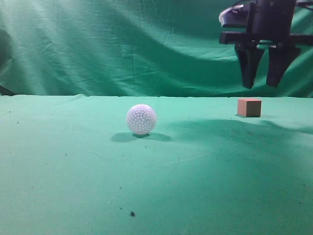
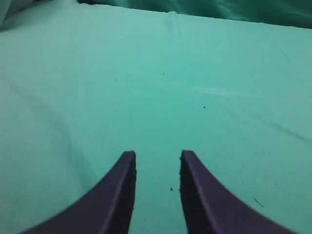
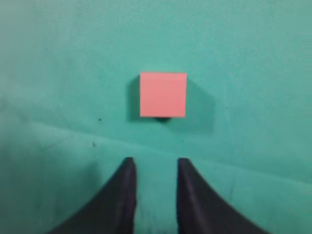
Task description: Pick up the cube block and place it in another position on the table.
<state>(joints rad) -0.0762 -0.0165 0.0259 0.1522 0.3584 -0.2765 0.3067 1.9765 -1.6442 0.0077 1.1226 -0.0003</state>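
The salmon cube block (image 1: 249, 107) sits on the teal-green table (image 1: 73, 171) at the far right. It also shows in the right wrist view (image 3: 163, 94), ahead of the jaws. My right gripper (image 1: 262, 84) hangs open and empty in the air above and slightly right of the cube; its fingers show apart in the right wrist view (image 3: 154, 161). My left gripper (image 2: 157, 153) is open and empty over bare table cloth (image 2: 156, 87); it is out of the exterior view.
A white dimpled ball (image 1: 141, 119) rests near the table's middle, left of the cube. A draped green backdrop cloth (image 1: 122, 44) hangs behind the table. Small dark specks (image 1: 132, 213) dot the front of the cloth.
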